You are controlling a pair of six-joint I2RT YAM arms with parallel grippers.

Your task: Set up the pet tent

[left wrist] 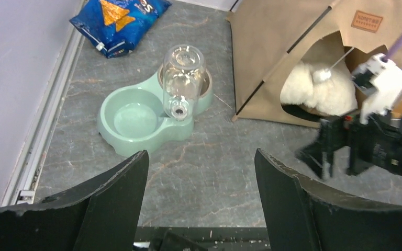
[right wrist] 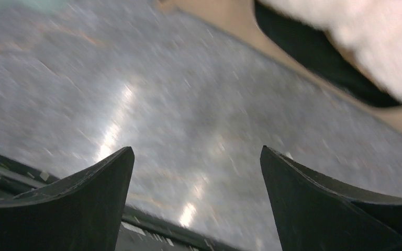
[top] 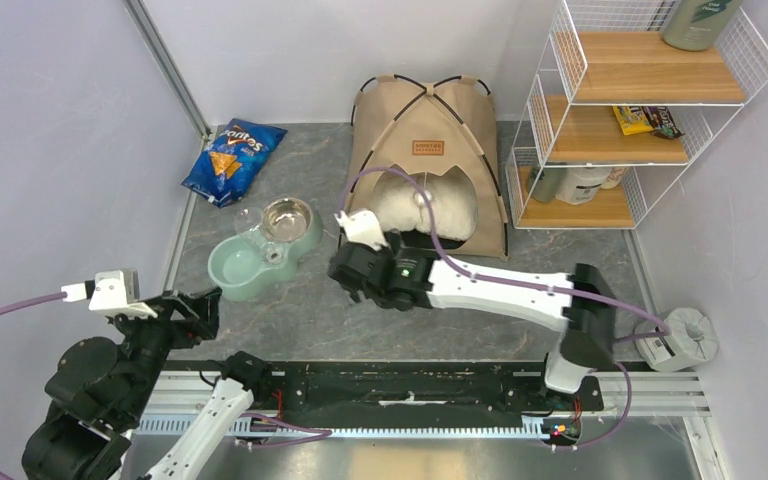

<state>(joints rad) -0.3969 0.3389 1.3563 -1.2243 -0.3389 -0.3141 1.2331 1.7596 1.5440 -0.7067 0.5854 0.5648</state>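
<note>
tent: tan canvas pet tent with black poles (top: 426,140) stands erect at back of grey marbled surface (top: 290,300), fluffy white pillow (top: 430,205) in doorway | progress: looks basically done | left hand (top: 198,305) apart, empty | right hand (top: 345,272) apart, empty, near tent front

The tan canvas pet tent with thin black poles (top: 428,120) stands at the back of the grey stone-look table (top: 310,310). The fluffy white pillow (top: 430,208) lies inside it. Left of the tent sits the green plastic pet bowl with a clear water bottle (top: 260,255). Behind the bowl lies the blue crinkly chip bag (top: 232,160). The white wire shelf with wooden boards (top: 640,110) stands right of the tent. The black right gripper (top: 345,272) is just in front of the tent.
</note>
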